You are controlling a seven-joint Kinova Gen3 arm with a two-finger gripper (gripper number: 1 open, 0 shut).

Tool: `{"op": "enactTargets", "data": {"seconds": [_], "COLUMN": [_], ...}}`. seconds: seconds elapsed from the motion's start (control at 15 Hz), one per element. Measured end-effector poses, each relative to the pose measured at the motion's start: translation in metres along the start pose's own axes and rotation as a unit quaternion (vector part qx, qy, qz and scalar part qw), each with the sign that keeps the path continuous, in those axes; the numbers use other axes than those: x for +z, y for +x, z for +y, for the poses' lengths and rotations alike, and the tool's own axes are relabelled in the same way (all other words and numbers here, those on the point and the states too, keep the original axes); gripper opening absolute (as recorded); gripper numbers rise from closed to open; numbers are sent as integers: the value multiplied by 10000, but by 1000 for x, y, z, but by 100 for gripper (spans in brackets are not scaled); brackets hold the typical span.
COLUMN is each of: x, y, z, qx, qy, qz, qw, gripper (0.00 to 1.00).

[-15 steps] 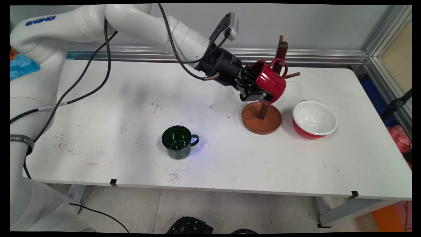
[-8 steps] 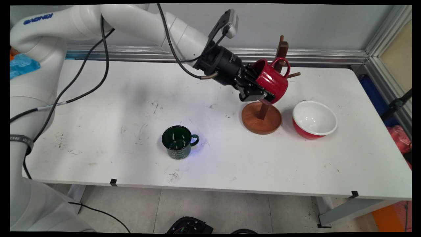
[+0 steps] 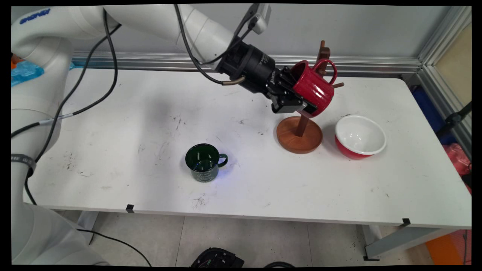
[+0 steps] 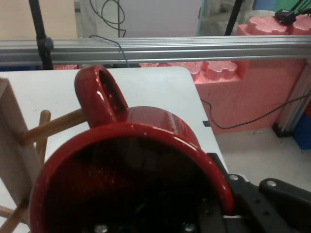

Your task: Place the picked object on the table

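Pincer grasping red mug by its rim, tilted against wooden mug tree, red bowl beside

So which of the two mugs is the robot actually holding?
The red mug, tipped on its side in the gripper beside the wooden mug tree. The dark green mug stands upright on the table, untouched.

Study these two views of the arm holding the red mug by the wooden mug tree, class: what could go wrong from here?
1. The gripper holds the red mug tilted, by its rim; it might slip.
2. The mug's handle is close to a peg of the wooden mug tree; a knock could tip the stand.
3. The red bowl stands just beside the tree's base, so a falling mug or stand might hit it.
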Motion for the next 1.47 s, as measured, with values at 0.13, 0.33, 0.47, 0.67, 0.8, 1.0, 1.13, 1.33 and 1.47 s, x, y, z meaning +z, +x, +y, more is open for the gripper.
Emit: {"op": "enactTargets", "data": {"seconds": [0.13,0.33,0.47,0.67,0.8,1.0,1.13,1.33,1.47], "x": [-5,-14,-19,-27,-34,-49,-59,-72,-80], "y": [3,6,7,8,8,6,4,1,0], "z": [4,13,17,23,27,31,31,28,24], "qx": [27,56,72,110,160,349,531,829,1059], "qy": [-25,-60,-65,-64,-48,25,99,208,243], "qz": [0,-22,-48,-117,-193,-436,-642,-964,-1185], "qw": [10000,10000,9999,9999,9997,9984,9965,9917,9870], "gripper": [0,0,0,0,0,0,0,0,0]}}
